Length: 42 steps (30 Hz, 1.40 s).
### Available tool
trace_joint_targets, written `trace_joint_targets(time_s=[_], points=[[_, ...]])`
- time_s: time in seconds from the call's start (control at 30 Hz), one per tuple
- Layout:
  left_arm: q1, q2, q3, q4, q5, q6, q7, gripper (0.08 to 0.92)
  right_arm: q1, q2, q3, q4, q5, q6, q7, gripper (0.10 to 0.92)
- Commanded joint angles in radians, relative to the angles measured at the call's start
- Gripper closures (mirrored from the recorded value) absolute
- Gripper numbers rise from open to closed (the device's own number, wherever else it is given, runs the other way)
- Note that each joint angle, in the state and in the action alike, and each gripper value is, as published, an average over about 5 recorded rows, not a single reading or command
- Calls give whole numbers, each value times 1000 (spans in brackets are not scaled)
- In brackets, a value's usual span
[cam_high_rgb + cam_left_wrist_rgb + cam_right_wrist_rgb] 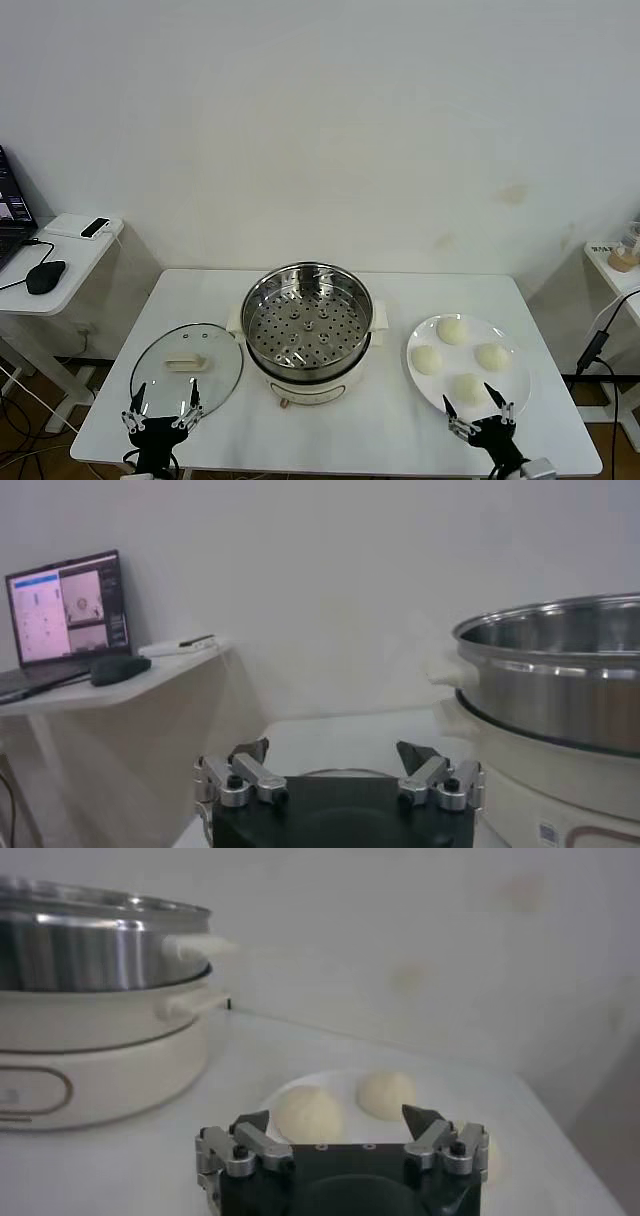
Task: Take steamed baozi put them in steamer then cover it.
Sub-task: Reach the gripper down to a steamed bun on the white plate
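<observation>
End effectors [165,397] [479,405] at table [350,430] edge

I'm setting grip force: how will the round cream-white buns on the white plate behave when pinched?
The round cream-white buns look soft and smooth, so a hard pinch would probably dent them. Their domed shape suggests they may roll or slide on the flat white plate if nudged. They are likely light.
</observation>
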Motion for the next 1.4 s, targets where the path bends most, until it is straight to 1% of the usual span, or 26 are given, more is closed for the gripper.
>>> trace_joint_targets(time_s=[0.03, 0.13, 0.3, 0.5, 0.67, 0.77, 0.9, 1.07, 1.23, 1.4], points=[[-18, 0, -4, -41, 16, 137, -21, 177, 111, -141, 68, -23, -185, -91, -34, 203], [-18, -5, -11, -50, 55, 140, 19, 177, 190, -231, 86, -59, -244, -143, -81, 203], [-26, -14, -42, -54, 136, 142, 122, 177, 368, -389, 56, -163, -348, -222, -253, 203], [-33, -19, -59, -73, 164, 139, 151, 177, 604, -567, -97, -298, -445, -227, -482, 203], [-38, -19, -59, -93, 161, 136, 166, 177, 900, -667, -383, -442, -513, -174, -668, 203], [-39, -18, -65, -99, 163, 136, 172, 177, 1109, -673, -606, -530, -530, -141, -762, 203], [-42, -19, -75, -99, 160, 136, 173, 177, 1349, -639, -874, -628, -538, -97, -868, 203], [-53, -10, -86, -95, 156, 137, 174, 177, 1561, -583, -1159, -719, -497, -67, -989, 203], [-66, -1, -103, -97, 143, 140, 177, 177, 1617, -513, -1269, -777, -450, -94, -1001, 203], [-68, 0, -106, -98, 143, 140, 182, 177, 1592, -469, -1281, -810, -479, -114, -988, 203]])
